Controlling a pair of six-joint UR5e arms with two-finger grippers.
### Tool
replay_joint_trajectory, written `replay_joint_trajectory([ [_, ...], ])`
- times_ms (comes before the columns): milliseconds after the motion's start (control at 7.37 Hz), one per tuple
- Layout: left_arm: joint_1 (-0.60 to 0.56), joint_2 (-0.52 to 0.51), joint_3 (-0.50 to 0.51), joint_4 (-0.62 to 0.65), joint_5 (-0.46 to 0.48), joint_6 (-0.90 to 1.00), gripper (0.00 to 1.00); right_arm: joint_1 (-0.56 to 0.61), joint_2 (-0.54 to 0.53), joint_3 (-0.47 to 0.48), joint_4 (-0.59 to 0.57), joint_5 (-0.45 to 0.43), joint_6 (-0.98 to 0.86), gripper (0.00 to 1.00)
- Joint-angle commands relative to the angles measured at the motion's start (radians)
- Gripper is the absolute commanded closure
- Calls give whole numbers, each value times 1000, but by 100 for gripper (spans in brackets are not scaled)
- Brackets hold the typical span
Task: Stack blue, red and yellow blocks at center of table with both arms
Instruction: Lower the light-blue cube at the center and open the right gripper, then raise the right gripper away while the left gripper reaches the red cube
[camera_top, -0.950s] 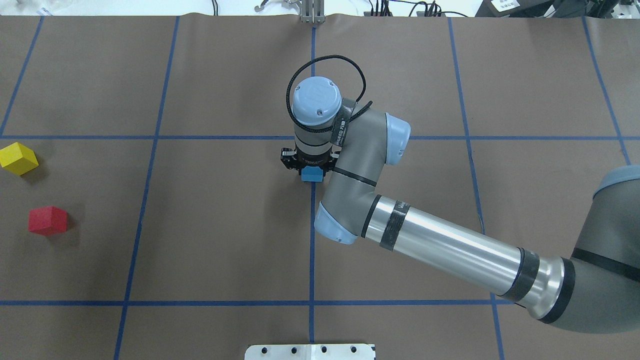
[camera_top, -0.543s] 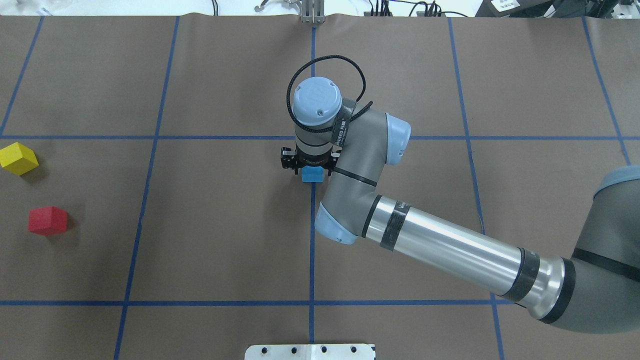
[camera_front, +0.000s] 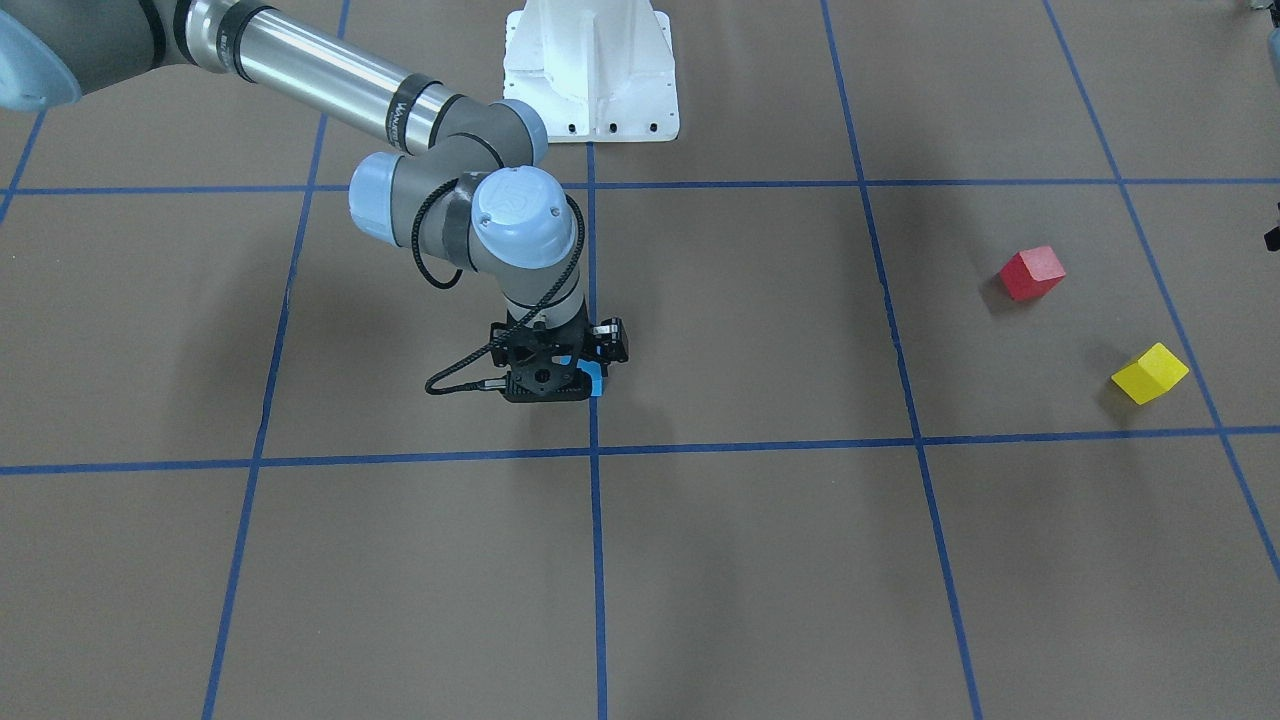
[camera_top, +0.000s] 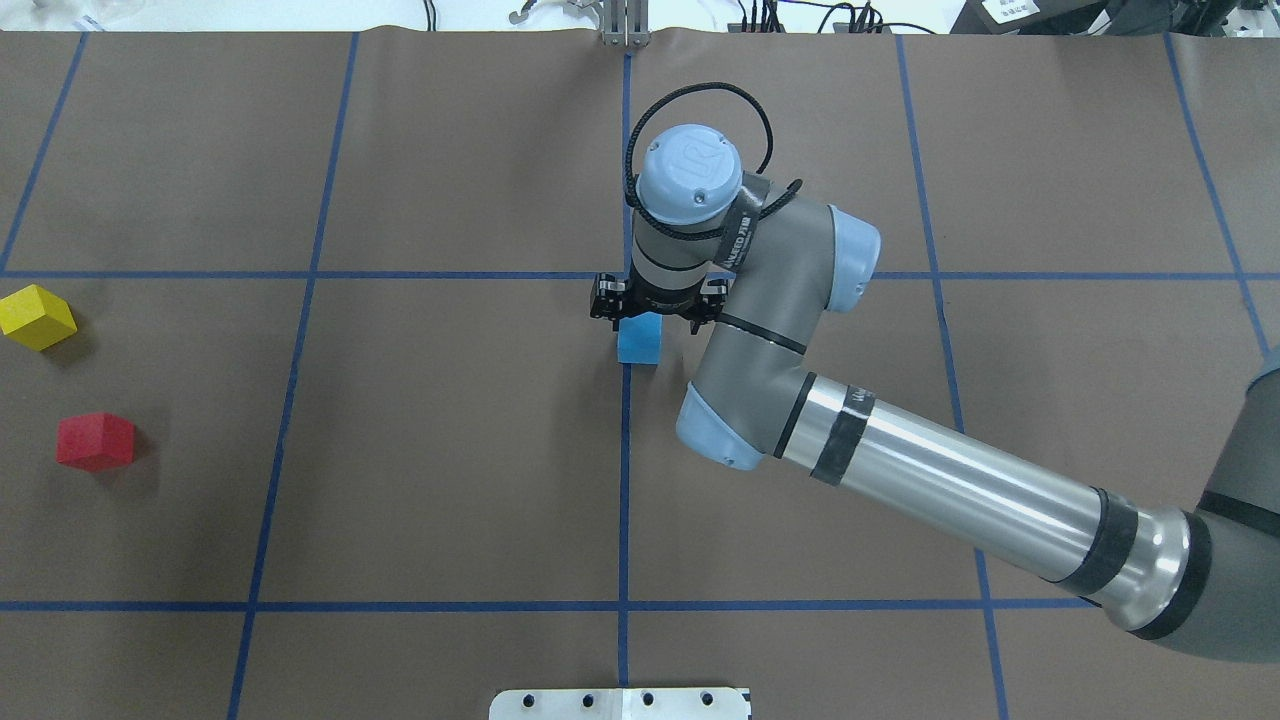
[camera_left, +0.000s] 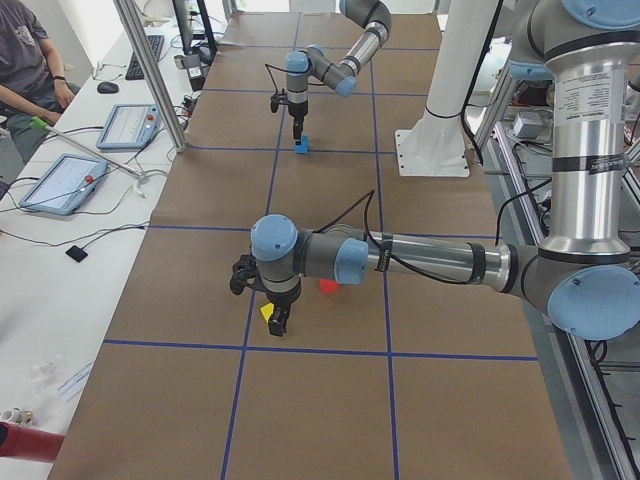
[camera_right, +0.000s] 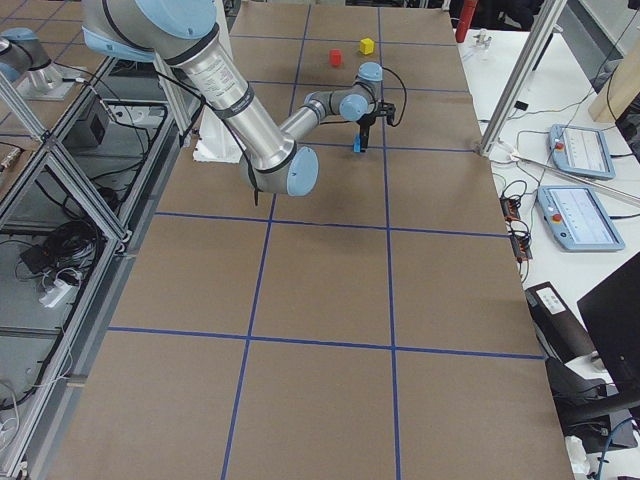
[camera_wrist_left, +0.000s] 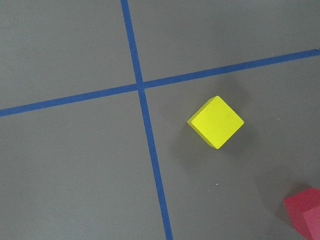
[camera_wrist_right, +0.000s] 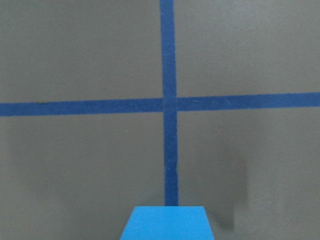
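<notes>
Right hand (camera_top: 652, 312) stands apart over blue block (camera_top: 639, 340); block judged light, rigid, smooth; grip opposite flat faces squarely.

Robotics lab. Worktop (camera_top: 450, 480) papered brown, gridded in blue tape (camera_top: 623, 520). White arm pedestal (camera_front: 590, 70) bolted on at one edge. Aluminium frame posts (camera_left: 150, 80) along the side. Two teach pendants (camera_left: 128, 125) and a keyboard (camera_left: 140, 55) on a white side bench, seated operator (camera_left: 25, 60) beside it. Loose cabling (camera_right: 55, 250) under the frame.
</notes>
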Motion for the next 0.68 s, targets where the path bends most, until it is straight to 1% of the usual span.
replay_joint_trajectory([
  [0,100,-5,-12,-129,8,-295,0,87,-88,122,-43,107,-38,0],
  [136,175,5,-10,-215,11,-416,0,92,-155,218,-77,109,-53,0],
  [272,197,5,-10,-229,14,-435,0,100,-178,254,-87,109,-61,0],
  [407,228,4,-10,-230,26,-461,0,126,-183,262,-120,119,-63,0],
  [543,301,4,-16,-263,93,-574,0,175,-249,326,-125,156,-63,0],
])
